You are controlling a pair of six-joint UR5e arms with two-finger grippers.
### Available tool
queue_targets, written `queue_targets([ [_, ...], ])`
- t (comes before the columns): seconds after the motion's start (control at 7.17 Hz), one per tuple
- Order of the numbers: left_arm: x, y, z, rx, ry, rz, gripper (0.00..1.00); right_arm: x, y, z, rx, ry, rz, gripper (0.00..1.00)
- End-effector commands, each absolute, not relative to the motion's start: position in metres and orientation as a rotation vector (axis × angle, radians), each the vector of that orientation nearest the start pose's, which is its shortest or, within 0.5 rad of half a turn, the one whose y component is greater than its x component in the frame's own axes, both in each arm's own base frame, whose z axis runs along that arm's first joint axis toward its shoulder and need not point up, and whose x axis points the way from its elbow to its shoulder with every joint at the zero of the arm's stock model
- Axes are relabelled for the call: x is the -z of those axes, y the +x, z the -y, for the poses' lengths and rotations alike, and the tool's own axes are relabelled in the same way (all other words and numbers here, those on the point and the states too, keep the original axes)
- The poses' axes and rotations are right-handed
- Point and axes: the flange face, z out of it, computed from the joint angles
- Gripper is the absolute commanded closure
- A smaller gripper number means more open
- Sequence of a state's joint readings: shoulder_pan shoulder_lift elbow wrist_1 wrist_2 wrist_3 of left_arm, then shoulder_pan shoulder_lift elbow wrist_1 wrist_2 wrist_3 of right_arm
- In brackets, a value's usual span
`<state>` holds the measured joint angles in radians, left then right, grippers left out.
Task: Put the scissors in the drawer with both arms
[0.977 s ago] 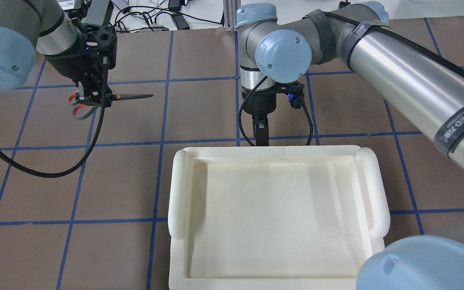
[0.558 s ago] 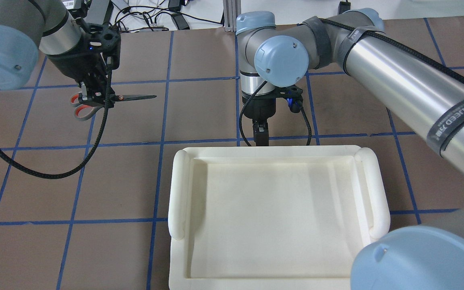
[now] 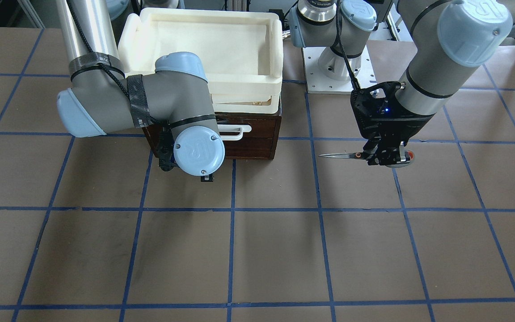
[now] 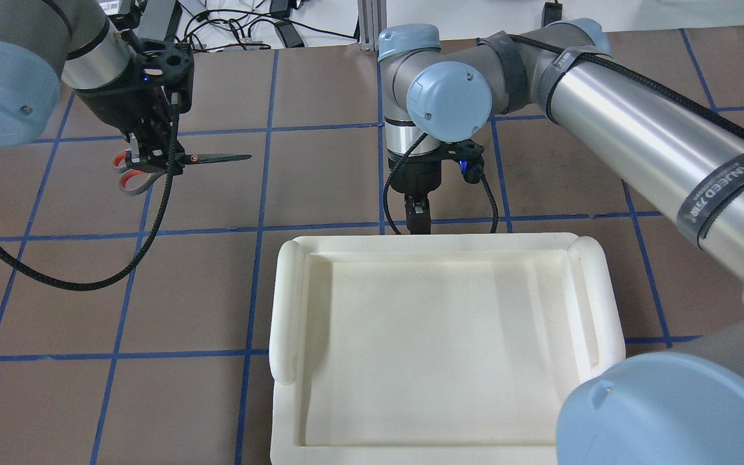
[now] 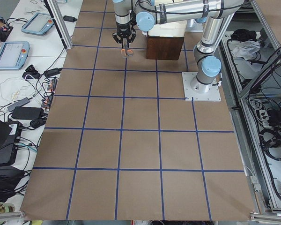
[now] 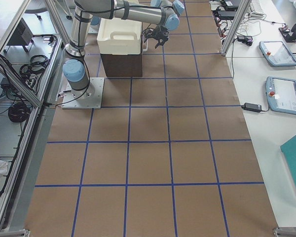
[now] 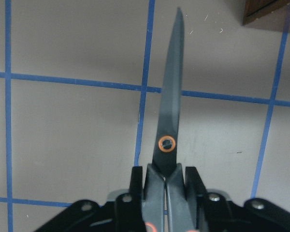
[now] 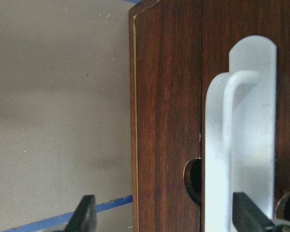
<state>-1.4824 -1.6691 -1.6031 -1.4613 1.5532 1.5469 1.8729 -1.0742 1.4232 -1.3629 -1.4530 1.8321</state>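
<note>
- Scissors [image 4: 181,157]: held level above the tabletop [image 4: 217,290], well to the robot's left of the drawer [image 3: 257,129]. The blades are closed, and their point is aimed toward the drawer's side of the tabletop. The grey loops with orange-red lining stick out on the far side of the grip.
- Left gripper [image 4: 150,157]: jaws clamped on the scissors just behind the orange-ringed pivot. In the left wrist view the two black fingers [image 7: 136,181] press on the shanks from either side, and the blade runs straight out from between them.
- Drawer: a dark brown wooden front that carries a white bar handle [image 3: 235,131] and faces away from the robot's base. No gap shows around the front.
- Right gripper [image 4: 418,219]: reached out past the front of the drawer unit, jaws spread wide and holding nothing. In the right wrist view one finger [image 8: 87,215] stands off the drawer's edge over the tabletop, and the other lines up with the handle. Whether it touches the handle cannot be told.
- Tray [image 4: 285,310]: cream-white, seated on top of the brown drawer unit.
- Tabletop: brown, ruled into squares by blue tape lines [image 4: 262,194].
</note>
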Motion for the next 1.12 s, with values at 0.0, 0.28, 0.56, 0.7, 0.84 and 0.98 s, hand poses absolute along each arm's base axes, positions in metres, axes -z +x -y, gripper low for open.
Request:
queue_targets([
  [0.0,-0.433,-0.089,0.537,-0.002,2.112,-2.364,1.0,-0.259,0.319,0.535,-0.667,2.471,-2.494,0.0],
  [0.28,-0.429,-0.088,0.537,-0.009,2.117,-2.369,1.0,-0.253,0.318,0.533,-0.669,2.455,-2.505,0.0],
  [0.56,-0.427,-0.088,0.537,-0.012,2.121,-2.37,1.0,-0.246,0.319,0.536,-0.624,2.428,-2.488,0.0],
  [0.7,-0.429,-0.089,0.536,-0.008,2.12,-2.369,1.0,-0.247,0.32,0.539,-0.599,2.412,-2.479,0.0],
  [0.84,-0.427,-0.088,0.537,-0.012,2.121,-2.37,1.0,-0.25,0.32,0.542,-0.573,2.399,-2.466,0.0],
  [0.98,-0.429,-0.089,0.536,-0.008,2.12,-2.369,1.0,-0.255,0.322,0.546,-0.545,2.384,-2.46,0.0],
])
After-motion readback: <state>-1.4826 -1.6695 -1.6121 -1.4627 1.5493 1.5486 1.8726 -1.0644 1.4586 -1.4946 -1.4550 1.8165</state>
